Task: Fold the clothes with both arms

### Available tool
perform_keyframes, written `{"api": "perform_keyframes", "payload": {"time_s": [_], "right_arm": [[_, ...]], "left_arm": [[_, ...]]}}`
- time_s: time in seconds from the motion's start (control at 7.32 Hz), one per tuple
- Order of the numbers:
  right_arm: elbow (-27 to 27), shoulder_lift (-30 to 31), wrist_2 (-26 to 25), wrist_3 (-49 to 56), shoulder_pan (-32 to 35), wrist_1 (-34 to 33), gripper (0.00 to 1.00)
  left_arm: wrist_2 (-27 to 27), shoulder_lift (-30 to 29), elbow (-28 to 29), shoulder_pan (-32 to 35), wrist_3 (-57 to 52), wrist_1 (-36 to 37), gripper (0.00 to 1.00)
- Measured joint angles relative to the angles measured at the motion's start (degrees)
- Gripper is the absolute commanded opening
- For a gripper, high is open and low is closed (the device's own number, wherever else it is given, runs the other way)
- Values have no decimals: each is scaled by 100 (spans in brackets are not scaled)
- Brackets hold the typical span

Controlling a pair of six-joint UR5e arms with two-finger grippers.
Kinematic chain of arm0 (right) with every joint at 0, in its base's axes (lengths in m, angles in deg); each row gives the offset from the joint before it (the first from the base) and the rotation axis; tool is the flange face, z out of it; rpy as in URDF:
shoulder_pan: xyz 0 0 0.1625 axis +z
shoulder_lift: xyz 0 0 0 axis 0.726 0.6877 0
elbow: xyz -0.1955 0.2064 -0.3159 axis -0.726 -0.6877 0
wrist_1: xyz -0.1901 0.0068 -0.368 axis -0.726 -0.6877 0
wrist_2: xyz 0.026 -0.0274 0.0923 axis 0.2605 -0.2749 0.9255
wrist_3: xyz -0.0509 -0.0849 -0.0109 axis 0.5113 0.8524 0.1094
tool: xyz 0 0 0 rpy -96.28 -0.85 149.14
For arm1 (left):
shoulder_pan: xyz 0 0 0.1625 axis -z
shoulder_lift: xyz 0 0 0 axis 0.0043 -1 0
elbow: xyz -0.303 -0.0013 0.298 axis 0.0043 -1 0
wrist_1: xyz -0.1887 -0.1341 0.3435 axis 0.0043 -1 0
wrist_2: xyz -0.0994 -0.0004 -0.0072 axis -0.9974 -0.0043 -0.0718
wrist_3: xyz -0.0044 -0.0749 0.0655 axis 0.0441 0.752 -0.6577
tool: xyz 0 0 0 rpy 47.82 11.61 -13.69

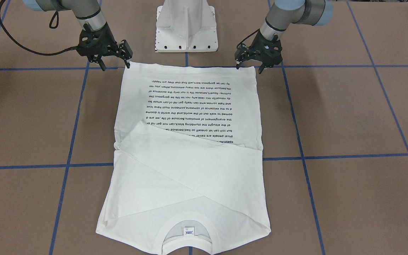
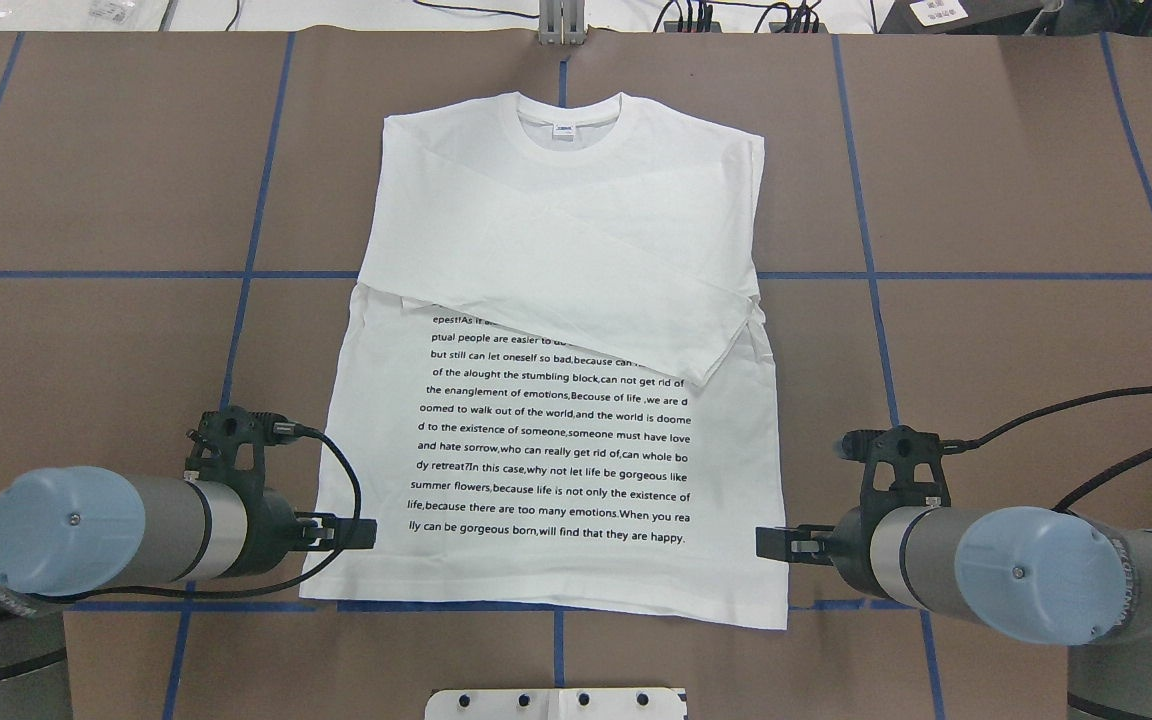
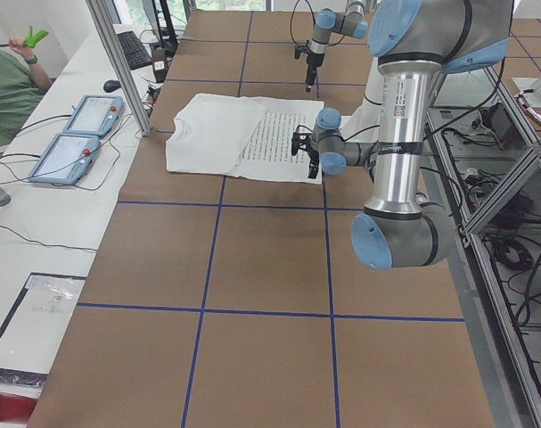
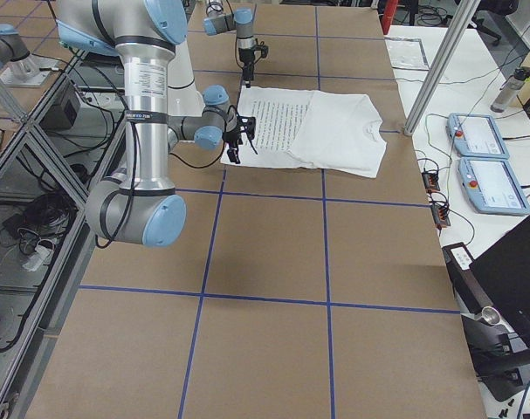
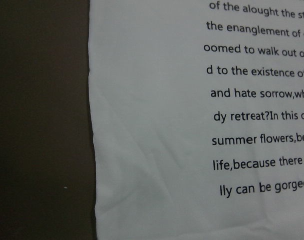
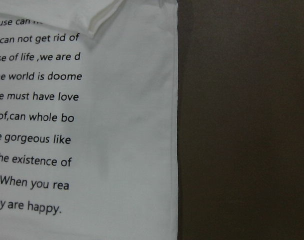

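- Table (image 2: pixel 86 180), brown and gridded with blue tape lines, is seen under everything.
- White T-shirt (image 2: pixel 556 450) is laid flat at the table's middle, text side up, with its sleeves folded across the chest and its hem turned toward the robot.
- Left arm (image 2: pixel 86 535) and right arm (image 2: pixel 1016 575) are lowered at the two hem corners.
- Left gripper (image 1: pixel 249 68) is held released, jaws parted, with one fingertip at its corner; right gripper (image 1: pixel 115 66) likewise.
- Neck label (image 2: pixel 563 130) is shown inside the collar (image 2: pixel 511 122).
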Motion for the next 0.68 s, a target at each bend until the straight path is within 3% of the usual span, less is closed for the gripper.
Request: {"api": "perform_keyframes", "payload": {"time_s": [0.41, 0.68], "right_arm": [[0, -2, -1, -1, -9, 3, 100], [0, -2, -1, -1, -17, 3, 100]], "left_arm": [[-4, 2, 146, -129, -1, 1, 70], [-7, -2, 158, -142, -4, 1, 67]]}}
